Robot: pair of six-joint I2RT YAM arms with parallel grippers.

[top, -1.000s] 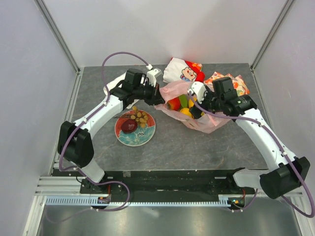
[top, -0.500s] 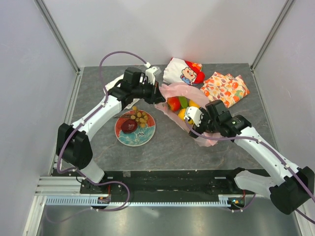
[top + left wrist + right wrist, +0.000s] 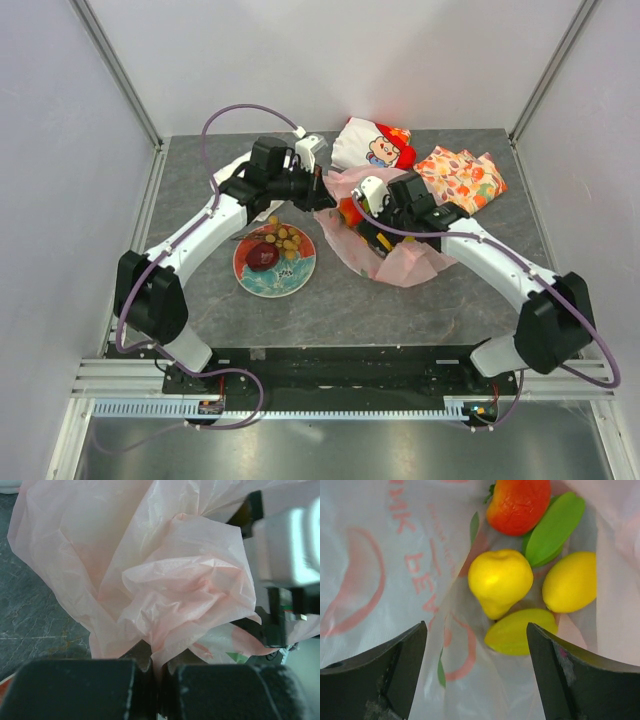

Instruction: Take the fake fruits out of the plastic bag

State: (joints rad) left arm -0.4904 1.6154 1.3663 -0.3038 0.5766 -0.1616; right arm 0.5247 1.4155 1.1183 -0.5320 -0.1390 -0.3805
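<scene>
The pale pink plastic bag lies mid-table, its mouth facing left. My left gripper is shut on a fold of the bag's edge and holds it up. My right gripper hangs open over the bag's mouth. In the right wrist view it is empty, and between its fingers inside the bag lie a yellow pear, an orange-red fruit, a green piece, a yellow fruit and a yellow-green piece. The dark red plum and grape bunch sit on the plate.
The red plate lies left of the bag. A white cartoon-print cloth lies behind the bag, and an orange-patterned cloth lies at the back right. Grey walls enclose the table.
My right arm has come lower over the bag's mouth. My left gripper keeps its hold on the bag's edge.
</scene>
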